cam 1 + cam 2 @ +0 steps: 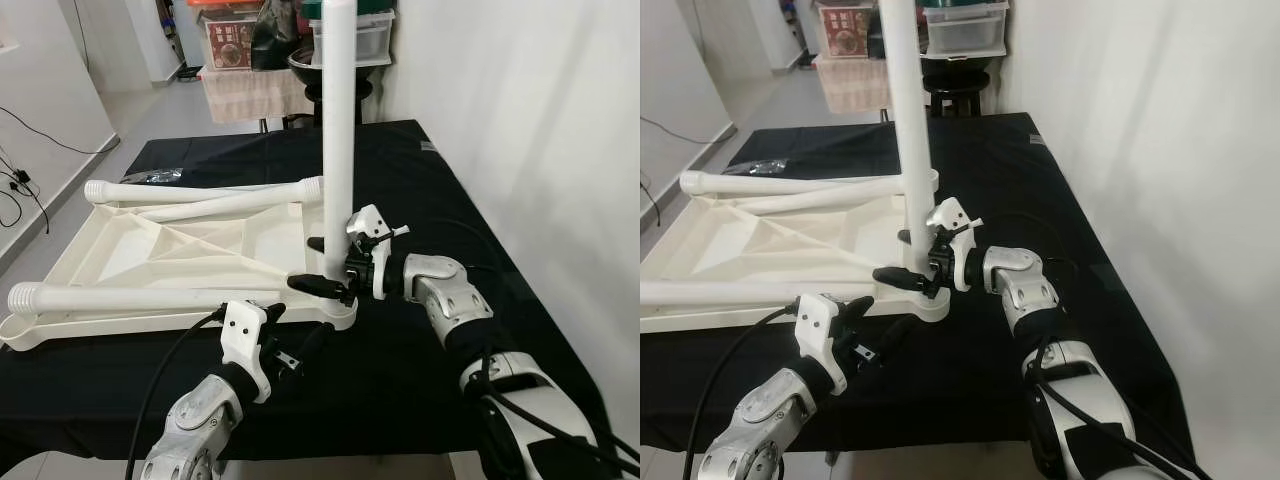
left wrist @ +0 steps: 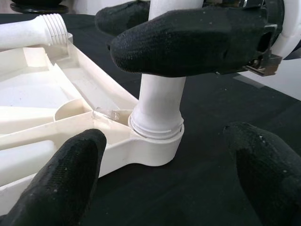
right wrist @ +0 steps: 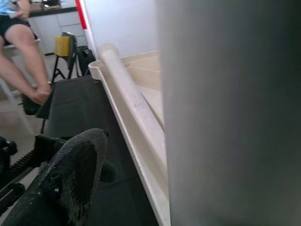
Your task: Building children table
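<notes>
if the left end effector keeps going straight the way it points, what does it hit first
Most likely the table top's corner socket, where the upright leg sits. The left end effector is open and points at it, with the right end effector around the leg just above.

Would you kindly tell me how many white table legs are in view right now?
3. One upright leg stands in the tabletop's near corner socket, with the right end effector open around it. One far leg lies along the far edge; one near leg lies along the near edge. Others may be hidden.

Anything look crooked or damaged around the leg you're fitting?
Nothing stands out. The upright leg stands straight in the corner socket of the upside-down tabletop, the right pincer open around it near its base. Two other legs lie loose on the tabletop.
</notes>
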Controlling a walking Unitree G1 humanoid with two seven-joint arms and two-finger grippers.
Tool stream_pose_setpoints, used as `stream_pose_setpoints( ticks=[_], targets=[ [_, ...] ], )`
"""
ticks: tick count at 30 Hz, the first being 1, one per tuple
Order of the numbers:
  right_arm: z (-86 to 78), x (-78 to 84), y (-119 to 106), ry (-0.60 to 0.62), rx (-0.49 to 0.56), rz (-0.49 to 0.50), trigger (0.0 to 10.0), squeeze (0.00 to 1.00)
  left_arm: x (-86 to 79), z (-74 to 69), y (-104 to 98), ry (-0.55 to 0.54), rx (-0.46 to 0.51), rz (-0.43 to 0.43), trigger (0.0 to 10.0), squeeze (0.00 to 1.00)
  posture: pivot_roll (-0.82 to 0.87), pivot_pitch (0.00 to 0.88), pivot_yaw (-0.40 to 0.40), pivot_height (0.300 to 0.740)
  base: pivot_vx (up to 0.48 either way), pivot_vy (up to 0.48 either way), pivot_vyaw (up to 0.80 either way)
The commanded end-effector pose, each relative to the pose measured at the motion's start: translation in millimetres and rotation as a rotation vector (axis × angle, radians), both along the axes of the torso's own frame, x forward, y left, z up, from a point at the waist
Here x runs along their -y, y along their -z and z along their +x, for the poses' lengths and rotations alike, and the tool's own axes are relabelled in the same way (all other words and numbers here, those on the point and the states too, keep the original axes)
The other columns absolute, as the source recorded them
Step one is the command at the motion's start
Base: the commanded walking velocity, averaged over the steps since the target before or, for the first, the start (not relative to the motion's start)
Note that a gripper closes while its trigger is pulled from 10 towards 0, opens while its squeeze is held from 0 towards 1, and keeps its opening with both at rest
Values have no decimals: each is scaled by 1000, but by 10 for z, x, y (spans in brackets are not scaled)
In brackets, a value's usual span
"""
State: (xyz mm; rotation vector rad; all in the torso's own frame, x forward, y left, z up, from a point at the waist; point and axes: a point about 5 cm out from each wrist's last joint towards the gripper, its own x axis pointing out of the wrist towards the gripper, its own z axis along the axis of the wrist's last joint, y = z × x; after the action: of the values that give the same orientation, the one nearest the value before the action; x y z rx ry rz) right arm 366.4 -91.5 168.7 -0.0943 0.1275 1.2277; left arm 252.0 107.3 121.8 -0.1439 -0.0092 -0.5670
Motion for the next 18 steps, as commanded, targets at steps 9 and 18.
stream_pose_setpoints(
  ticks=[9,18],
  targets=[
    [-3,26,51,-60,-28,8,0,0,-5,-9,45,-8,-15,7,10000,0,-28,0,29,740,0,0,0],
    [-74,256,187,32,11,7,0,0,-15,-26,31,-8,-13,7,10000,0,-31,11,29,740,0,0,0]
  ],
)
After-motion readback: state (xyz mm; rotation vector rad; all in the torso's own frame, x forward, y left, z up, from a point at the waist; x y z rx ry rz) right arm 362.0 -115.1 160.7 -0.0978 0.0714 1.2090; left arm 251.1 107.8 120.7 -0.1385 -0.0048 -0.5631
